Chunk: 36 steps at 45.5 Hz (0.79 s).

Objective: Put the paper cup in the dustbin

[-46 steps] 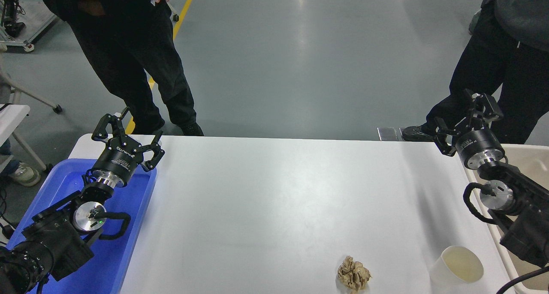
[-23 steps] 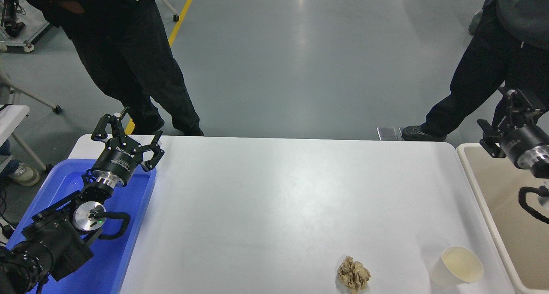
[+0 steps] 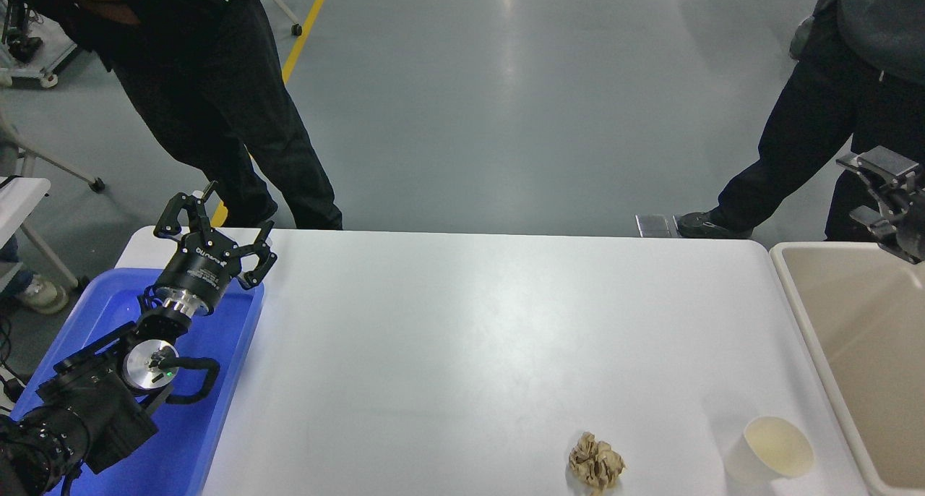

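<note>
We see the paper cup point(image 3: 775, 449) upright on the white table point(image 3: 462, 337), near its right front corner, beside the beige dustbin point(image 3: 853, 351) and a crumpled brown paper ball point(image 3: 596, 463). Our right gripper point(image 3: 887, 192) sits at the right edge, fingers' state unclear. Our left gripper point(image 3: 217, 225) hangs spread over the blue tray point(image 3: 217, 409).

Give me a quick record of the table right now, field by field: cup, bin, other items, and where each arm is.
cup: small white paper cup, upright, near right table corner, untouched
bin: large beige plastic dustbin, right of the white table, cup not inside
litter: crumpled brown paper ball, left of cup, apart
tray: blue shallow tray, left edge
left tool: open, parked over tray
right tool: right edge, above bin, mostly cropped
</note>
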Available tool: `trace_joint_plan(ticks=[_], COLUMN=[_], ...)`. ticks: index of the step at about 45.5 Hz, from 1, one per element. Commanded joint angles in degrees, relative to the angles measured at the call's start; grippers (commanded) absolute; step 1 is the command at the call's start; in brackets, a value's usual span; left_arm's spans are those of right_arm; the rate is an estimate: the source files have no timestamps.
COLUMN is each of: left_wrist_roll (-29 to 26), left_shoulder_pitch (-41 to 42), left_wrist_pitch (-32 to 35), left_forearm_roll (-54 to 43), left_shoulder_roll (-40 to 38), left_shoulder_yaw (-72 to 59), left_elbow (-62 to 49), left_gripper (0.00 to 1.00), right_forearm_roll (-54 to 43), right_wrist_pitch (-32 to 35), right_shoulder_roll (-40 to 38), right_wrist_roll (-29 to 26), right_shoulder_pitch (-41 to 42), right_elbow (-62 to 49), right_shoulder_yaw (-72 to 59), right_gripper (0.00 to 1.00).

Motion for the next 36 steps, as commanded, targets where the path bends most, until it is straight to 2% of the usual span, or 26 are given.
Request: trace_joint_plan(ticks=[1, 7, 17, 23, 36], left_wrist_roll=[0.0, 0.0, 0.0, 0.0, 0.0], left_shoulder_pitch=[0.0, 0.0, 0.0, 0.0, 0.0], left_wrist_pitch=[0.0, 0.0, 0.0, 0.0, 0.0], left_forearm_roll=[0.0, 0.0, 0.0, 0.0, 0.0], left_shoulder_roll=[0.06, -0.03, -0.03, 0.06, -0.03], left_shoulder_yaw=[0.0, 0.0, 0.0, 0.0, 0.0], left_elbow=[-0.03, 0.06, -0.03, -0.03, 0.06], left_gripper=[1.0, 1.0, 1.0, 1.0, 1.0], right_forearm_roll=[-19.15, -33.66, -47.56, -52.57, -56.97], right_wrist_pitch=[0.25, 0.16, 0.25, 0.25, 0.16], right_shoulder_roll=[-3.96, -10.37, -17.85, -19.43, -24.18], right_wrist_roll=[0.16, 0.16, 0.16, 0.16, 0.16], right_shoulder_pitch=[6.94, 10.72, 12.92, 11.87, 6.51], right_elbow=[10.02, 22.59, 34.82, 36.58, 44.06], right_shoulder_yaw=[-6.08, -5.81, -5.9, -6.43, -6.43], right_gripper=[1.0, 0.99, 0.99, 0.99, 0.99])
